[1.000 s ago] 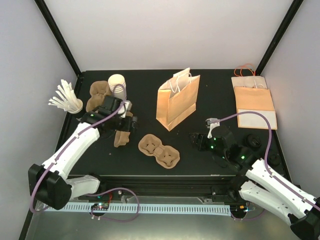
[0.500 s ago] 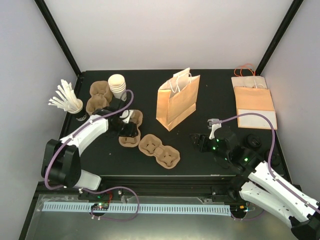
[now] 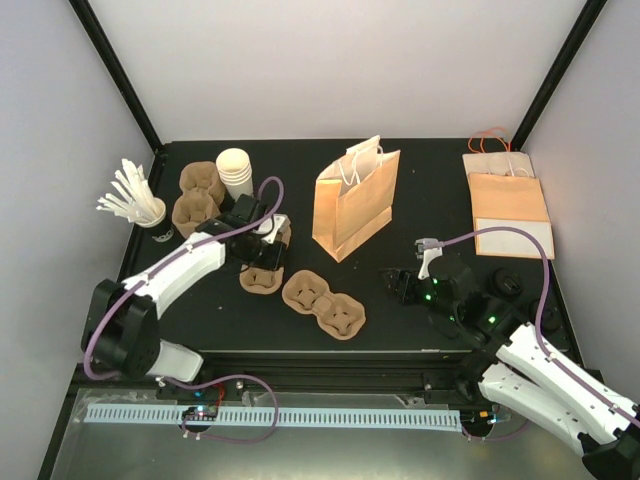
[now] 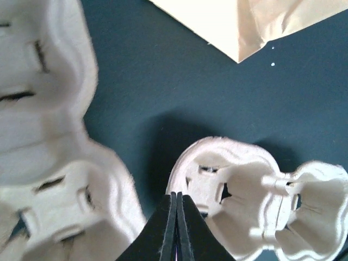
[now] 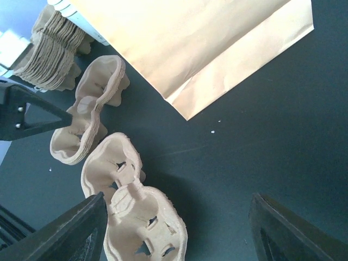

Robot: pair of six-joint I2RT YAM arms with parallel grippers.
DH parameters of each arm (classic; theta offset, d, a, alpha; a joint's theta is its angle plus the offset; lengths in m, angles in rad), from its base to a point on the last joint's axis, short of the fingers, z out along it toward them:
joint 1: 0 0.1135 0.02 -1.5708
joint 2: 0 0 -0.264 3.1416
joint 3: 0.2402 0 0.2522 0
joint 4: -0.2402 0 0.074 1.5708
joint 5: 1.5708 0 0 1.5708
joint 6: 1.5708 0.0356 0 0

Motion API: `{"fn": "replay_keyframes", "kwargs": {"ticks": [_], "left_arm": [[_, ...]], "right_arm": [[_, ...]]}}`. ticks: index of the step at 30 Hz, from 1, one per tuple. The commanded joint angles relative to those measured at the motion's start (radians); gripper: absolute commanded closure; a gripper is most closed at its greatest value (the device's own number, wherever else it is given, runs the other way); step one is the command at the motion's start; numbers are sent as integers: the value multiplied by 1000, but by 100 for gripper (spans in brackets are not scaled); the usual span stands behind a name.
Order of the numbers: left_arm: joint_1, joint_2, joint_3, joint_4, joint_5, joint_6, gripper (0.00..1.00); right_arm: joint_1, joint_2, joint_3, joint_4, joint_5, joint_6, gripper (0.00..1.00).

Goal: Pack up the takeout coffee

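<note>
I cannot make out the takeout coffee in any view. The brown paper bag (image 3: 355, 200) stands upright and open at the table's middle back. My left gripper (image 3: 268, 250) is shut with nothing between its fingers. It hovers over a single pulp cup carrier (image 3: 262, 275). In the left wrist view its closed tips (image 4: 176, 196) sit just above the near edge of a two-cup carrier (image 4: 255, 190). My right gripper (image 3: 400, 283) is open and empty, right of the nearer carrier (image 3: 325, 303). Its fingers (image 5: 70, 228) straddle bare table and the carrier's end (image 5: 130, 217).
A stack of lidless white cups (image 3: 236, 170) and a carrier stack (image 3: 195, 195) stand at back left. A dark cup of white stirrers (image 3: 150, 215) is at the left edge. Flat folded bags (image 3: 510, 205) lie at back right. A dark round shape (image 3: 505, 283) sits beside the right arm.
The left gripper has swung from beside the white cups to the right, over a single carrier, and its jaws have shut. The right arm has barely moved.
</note>
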Motion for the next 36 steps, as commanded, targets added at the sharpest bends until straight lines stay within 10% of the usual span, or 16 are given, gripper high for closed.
{"fn": "replay_keyframes", "kwargs": {"ticks": [1,14,36], "left_arm": [[-28,113,57,72,71,-4,98],[-25,324,101,178,-129,-150,98],[138,164,-15,173,-241,-79,96]], "right_arm": [[-3,-3,-5,10,-15,7,26],[-4,-29,12,-25,1,1,26],[-3,23,-5,-4,-48,1,26]]}}
